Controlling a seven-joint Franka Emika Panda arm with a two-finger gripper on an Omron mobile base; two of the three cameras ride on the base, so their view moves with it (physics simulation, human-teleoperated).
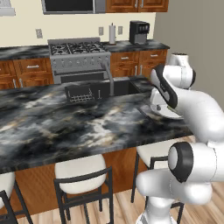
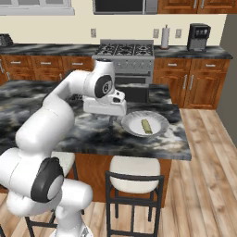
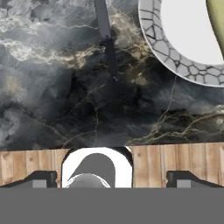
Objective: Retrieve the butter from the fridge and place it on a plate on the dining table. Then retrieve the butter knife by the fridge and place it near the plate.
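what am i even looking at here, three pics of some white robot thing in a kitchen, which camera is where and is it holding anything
It is a white robot arm on a base that can drive, in a computer-rendered kitchen. Two pictures come from cameras on the base, behind the arm to its left and right, looking forward over it. The third comes from a camera on the hand, looking down past the gripper, whose two dark fingertips stand wide apart at the bottom.

The arm reaches over the dining table, a long marbled counter with a sink and stools beneath. On it lies a round plate, and the butter, a small pale stick, lies on the plate.

The gripper is open and holds nothing; it hangs over the marble beside the plate, where the dark butter knife lies.
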